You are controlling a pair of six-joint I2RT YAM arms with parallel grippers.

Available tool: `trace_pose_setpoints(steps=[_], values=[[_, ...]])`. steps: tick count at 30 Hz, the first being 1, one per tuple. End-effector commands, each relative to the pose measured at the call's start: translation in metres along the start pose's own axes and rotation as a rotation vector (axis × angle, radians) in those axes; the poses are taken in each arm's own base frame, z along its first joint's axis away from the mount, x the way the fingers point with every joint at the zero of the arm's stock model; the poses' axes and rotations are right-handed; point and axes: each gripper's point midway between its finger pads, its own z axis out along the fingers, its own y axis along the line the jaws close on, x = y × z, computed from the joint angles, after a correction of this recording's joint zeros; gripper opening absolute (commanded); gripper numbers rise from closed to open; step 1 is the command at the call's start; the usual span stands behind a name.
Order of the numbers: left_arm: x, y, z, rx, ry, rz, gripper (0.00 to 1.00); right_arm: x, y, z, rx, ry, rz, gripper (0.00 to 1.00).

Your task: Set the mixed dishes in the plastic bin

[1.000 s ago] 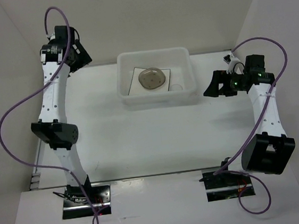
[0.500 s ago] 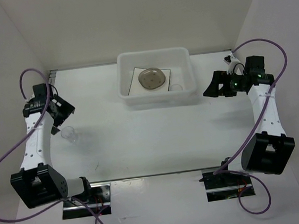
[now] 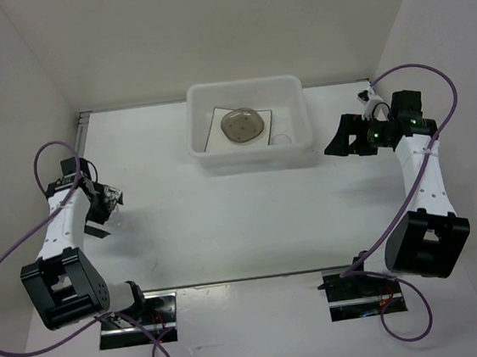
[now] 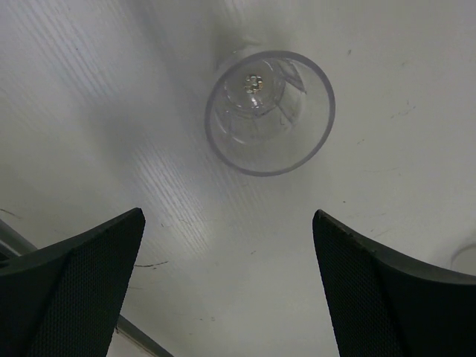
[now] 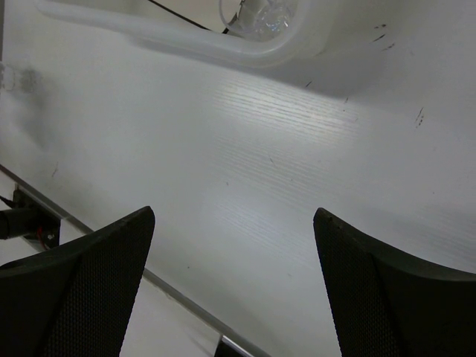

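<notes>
Top view: the plastic bin point(image 3: 253, 156) is seen at the far edge of the table point(image 3: 243, 221), about mid-width. The square plate point(image 3: 215, 132) is laid flat inside it, a saucer point(image 3: 243, 125) is set on the plate, and a binned cup point(image 3: 280, 139) is tucked in the near right corner. A broad stretch of bare tabletop is left between bin and arm bases. The left gripper point(image 3: 105, 211) is held low, close to the table's left edge and well apart from the bin. The right gripper point(image 3: 337, 141) is hung just beside the bin's right end.

Left wrist: jaws are spread wide, with nothing held. A loose cup point(image 4: 269, 111) is seen upright on the table, ahead of the fingers point(image 4: 74, 290) and untouched.

Right wrist: jaws are parted here too, with nothing gripped. The bin's rounded corner is caught ahead, the binned cup showing over its rim.
</notes>
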Motion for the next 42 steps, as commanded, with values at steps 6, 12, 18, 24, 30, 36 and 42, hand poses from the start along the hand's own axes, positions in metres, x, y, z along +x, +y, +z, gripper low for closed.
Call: trace_pose_setpoints(steps=[6,12,18,24,30,36,42], values=[[-0.01,0.012,0.003,-0.09,-0.027,-0.257,1.0,-0.014,-0.003,-0.005,0.016,-0.042,-0.041,0.91],[-0.008,0.019,0.01,-0.118,-0.013,-0.384,1.0,-0.016,-0.004,-0.005,0.016,-0.043,-0.042,0.91],[0.006,0.024,0.035,-0.151,0.068,-0.446,1.0,-0.016,-0.004,-0.005,0.016,-0.043,-0.042,0.91],[0.004,0.03,0.056,-0.168,0.091,-0.478,0.86,-0.019,-0.005,-0.006,0.027,-0.048,-0.057,0.91],[-0.019,0.014,0.049,-0.109,0.059,-0.409,0.0,-0.018,-0.007,-0.008,0.032,-0.046,-0.045,0.91],[-0.065,-0.051,0.021,0.146,0.002,-0.211,0.0,-0.018,-0.007,-0.008,0.032,-0.046,-0.045,0.91],[-0.072,-0.187,-0.036,0.542,-0.045,0.133,0.0,-0.017,-0.005,-0.006,0.013,-0.042,-0.04,0.91]])
